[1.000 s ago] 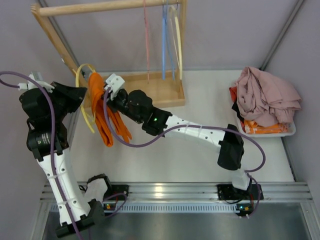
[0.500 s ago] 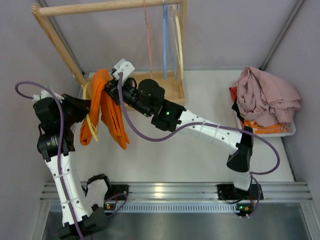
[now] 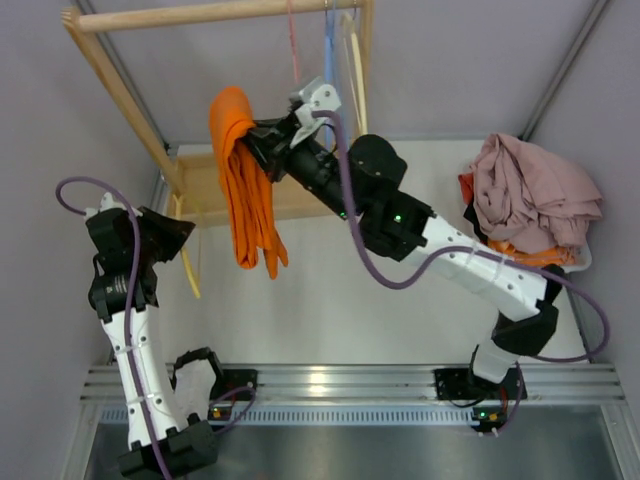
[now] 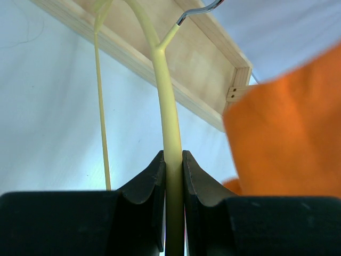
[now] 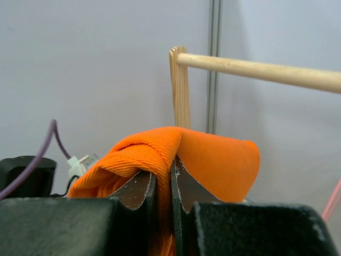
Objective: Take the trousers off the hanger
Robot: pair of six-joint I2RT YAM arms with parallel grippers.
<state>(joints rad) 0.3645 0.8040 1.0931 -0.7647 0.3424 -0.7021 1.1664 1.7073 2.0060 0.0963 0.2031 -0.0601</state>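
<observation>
The bright orange trousers [image 3: 246,185] hang in the air from my right gripper [image 3: 256,135], which is shut on their top fold. In the right wrist view the cloth [image 5: 213,154] bulges over the closed right gripper [image 5: 171,178]. My left gripper [image 3: 186,236] is shut on the pale yellow hanger [image 3: 188,268], low at the left and apart from the trousers. In the left wrist view the hanger's stem [image 4: 168,106] is pinched in the left gripper [image 4: 171,166], with orange cloth [image 4: 287,133] to the right. The dusty pink trousers [image 3: 535,190] lie heaped in a white tray [image 3: 535,268].
A wooden rack stands at the back, with a top rail [image 3: 220,13], a slanted side post [image 3: 120,100] and a base box [image 3: 210,188]. Pink, blue and pale hangers [image 3: 328,70] hang from the rail beside my right wrist. Orange cloth [image 3: 525,255] lies under the pink heap.
My right gripper has lifted the orange trousers up and to the right, off the yellow hanger. My left gripper has drawn the hanger down.
</observation>
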